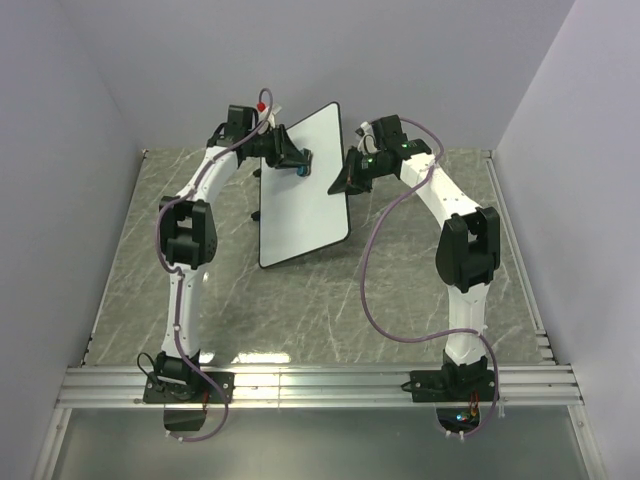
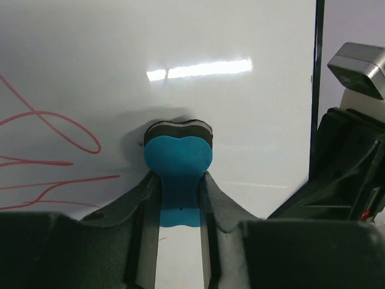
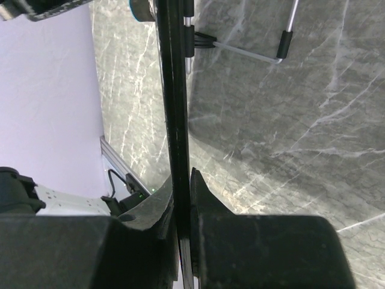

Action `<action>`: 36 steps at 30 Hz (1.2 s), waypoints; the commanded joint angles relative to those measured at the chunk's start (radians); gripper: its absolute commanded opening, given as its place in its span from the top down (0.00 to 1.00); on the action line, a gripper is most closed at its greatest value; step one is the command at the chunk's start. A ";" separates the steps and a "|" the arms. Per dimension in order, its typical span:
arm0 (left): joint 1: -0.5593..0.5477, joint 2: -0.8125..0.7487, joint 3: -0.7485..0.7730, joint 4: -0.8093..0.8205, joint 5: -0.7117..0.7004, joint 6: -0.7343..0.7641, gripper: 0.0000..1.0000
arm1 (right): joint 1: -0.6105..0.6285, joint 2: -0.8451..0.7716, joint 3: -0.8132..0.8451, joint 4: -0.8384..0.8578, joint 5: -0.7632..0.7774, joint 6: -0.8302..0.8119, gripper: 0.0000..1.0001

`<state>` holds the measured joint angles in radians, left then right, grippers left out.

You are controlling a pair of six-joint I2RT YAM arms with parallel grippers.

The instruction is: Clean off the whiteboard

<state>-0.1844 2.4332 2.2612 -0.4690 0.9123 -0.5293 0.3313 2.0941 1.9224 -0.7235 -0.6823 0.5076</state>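
Note:
The whiteboard [image 1: 305, 200] is held tilted up off the table in the middle. My left gripper [image 1: 292, 160] is shut on a small blue eraser [image 1: 301, 170] and presses it on the board's upper left part. In the left wrist view the eraser [image 2: 178, 158] sits between my fingers, flat against the white face [image 2: 252, 120], with red scribbles [image 2: 54, 150] to its left. My right gripper [image 1: 345, 178] is shut on the board's right edge. In the right wrist view the black rim [image 3: 173, 102] runs between my jaws [image 3: 182, 201].
The grey marbled table [image 1: 420, 290] lies under the board. The board's wire legs [image 3: 252, 51] stick out behind it. A small red-tipped thing [image 1: 263, 103] shows behind the left wrist. White walls close in the left, back and right.

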 commanded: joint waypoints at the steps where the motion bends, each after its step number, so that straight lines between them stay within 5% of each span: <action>1: -0.006 -0.020 0.017 0.018 -0.096 -0.026 1.00 | 0.051 0.038 -0.046 -0.255 0.027 -0.096 1.00; 7: 0.026 0.069 0.064 -0.071 -0.320 0.023 1.00 | 0.049 -0.011 -0.086 -0.271 0.033 -0.145 1.00; 14: 0.062 0.142 0.063 -0.134 -0.398 0.060 1.00 | 0.049 -0.037 -0.122 -0.289 0.070 -0.164 1.00; 17: 0.076 0.161 0.052 -0.152 -0.395 0.069 1.00 | 0.052 -0.034 -0.114 -0.306 0.081 -0.162 1.00; 26: -0.019 0.004 -0.049 -0.051 -0.096 0.068 1.00 | 0.055 0.003 -0.100 -0.329 0.081 -0.161 1.00; 36: -0.185 -0.028 -0.029 -0.085 -0.212 0.066 1.00 | 0.054 0.014 -0.123 -0.333 0.090 -0.173 1.00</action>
<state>-0.2863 2.3615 2.2272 -0.5034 0.7315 -0.4816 0.3309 2.0529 1.8626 -0.7723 -0.6758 0.4889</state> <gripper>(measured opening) 0.308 0.111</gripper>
